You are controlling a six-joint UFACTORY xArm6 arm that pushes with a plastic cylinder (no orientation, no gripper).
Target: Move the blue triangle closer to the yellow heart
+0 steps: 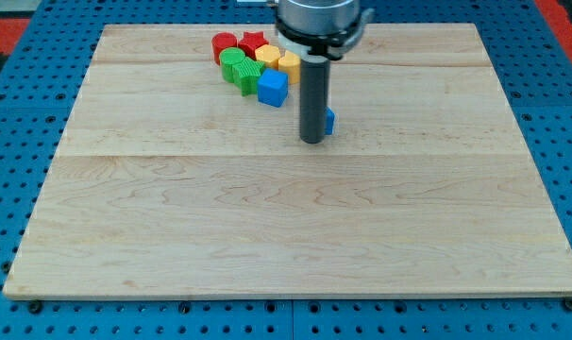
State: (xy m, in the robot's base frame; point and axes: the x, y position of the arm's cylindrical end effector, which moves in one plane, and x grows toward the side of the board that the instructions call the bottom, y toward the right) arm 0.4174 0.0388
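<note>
Wooden board point(295, 227), my tip point(312, 141) touching blue triangle point(330, 121).

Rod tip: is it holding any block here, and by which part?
Nothing is held. My tip stands against the left side of the blue triangle, mostly hidden behind the rod.

surface point(295, 227): pale wooden board | blue triangle point(329, 121): touching my tip point(311, 141), on its right, mostly hidden | cluster up-left of tip, touching: red cylinder point(224, 45), red star point(254, 42), yellow heart point(268, 55), yellow block point(289, 65), green blocks point(240, 70), blue cube point(273, 88)
</note>
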